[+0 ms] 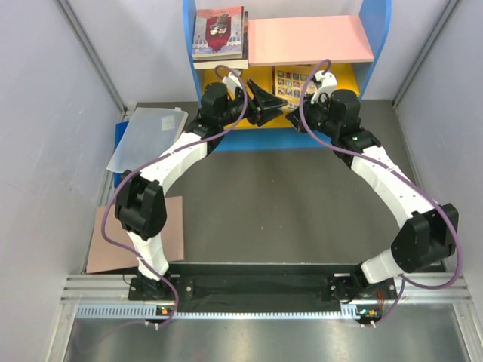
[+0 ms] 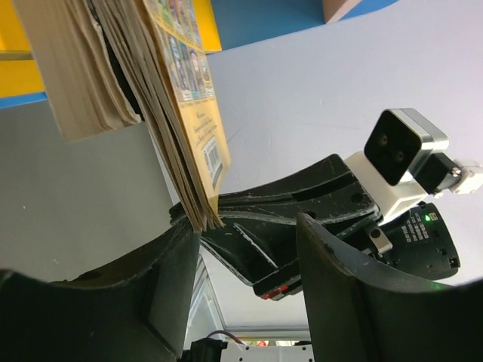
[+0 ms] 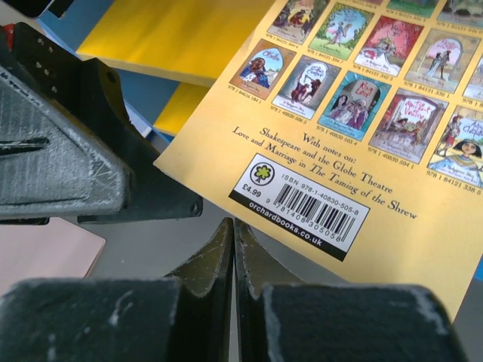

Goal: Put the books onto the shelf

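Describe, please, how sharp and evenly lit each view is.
Top external: sharp, evenly lit. Right wrist: the yellow picture-grid paperback is crisp down to its barcode; the right end effector looks dark, soft. Left wrist: bright background, left end effector underexposed.

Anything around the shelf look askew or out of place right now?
Yes. The yellow book at the shelf is tilted and splayed, its pages fanned apart, with a corner against one finger of the open left hand. The right hand is shut near its back cover, gripping nothing.

Yellow book [image 3: 362,113] tilted, perhaps inside shelf [image 1: 375,45].
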### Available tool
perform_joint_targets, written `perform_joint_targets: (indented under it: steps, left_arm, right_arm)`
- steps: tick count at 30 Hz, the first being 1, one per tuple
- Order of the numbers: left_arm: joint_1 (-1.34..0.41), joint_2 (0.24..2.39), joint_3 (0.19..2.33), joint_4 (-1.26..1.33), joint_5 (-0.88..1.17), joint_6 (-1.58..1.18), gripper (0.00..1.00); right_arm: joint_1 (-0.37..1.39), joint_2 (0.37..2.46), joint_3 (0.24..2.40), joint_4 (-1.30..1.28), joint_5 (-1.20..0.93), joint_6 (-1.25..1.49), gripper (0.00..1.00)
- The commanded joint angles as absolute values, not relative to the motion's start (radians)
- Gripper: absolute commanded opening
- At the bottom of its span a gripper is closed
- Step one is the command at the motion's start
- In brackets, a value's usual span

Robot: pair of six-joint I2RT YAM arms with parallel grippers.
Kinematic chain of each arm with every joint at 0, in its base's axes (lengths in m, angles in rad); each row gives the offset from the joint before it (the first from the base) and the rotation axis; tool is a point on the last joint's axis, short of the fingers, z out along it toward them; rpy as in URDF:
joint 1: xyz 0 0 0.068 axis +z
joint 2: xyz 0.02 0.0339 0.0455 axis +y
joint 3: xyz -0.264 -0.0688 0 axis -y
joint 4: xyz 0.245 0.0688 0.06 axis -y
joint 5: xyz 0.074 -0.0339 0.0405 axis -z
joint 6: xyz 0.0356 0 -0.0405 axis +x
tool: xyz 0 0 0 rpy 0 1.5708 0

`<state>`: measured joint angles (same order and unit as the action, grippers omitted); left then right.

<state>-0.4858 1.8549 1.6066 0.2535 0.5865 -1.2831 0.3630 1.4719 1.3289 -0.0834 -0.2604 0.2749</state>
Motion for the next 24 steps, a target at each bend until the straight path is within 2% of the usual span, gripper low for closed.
perform_joint_targets:
  steps: [1,11,24]
  left_arm:
    - [-0.476,1.763,1.617,0.337,0.583,-1.25,0.59]
    - [-0.474,1.7,1.508,0.35,0.595,-1.25,0.59]
    - [-0.476,1.502,1.252,0.359,0.588,-1.232,0.61]
  right_arm:
    - [0.354,1.486,1.402,-0.071,-0.27,0.245,0.0]
    - [0.356,1.525,1.436,-0.097,-0.296,0.219,0.0]
    - [0.353,1.414,1.356,-0.176,-0.253,0.195,0.0]
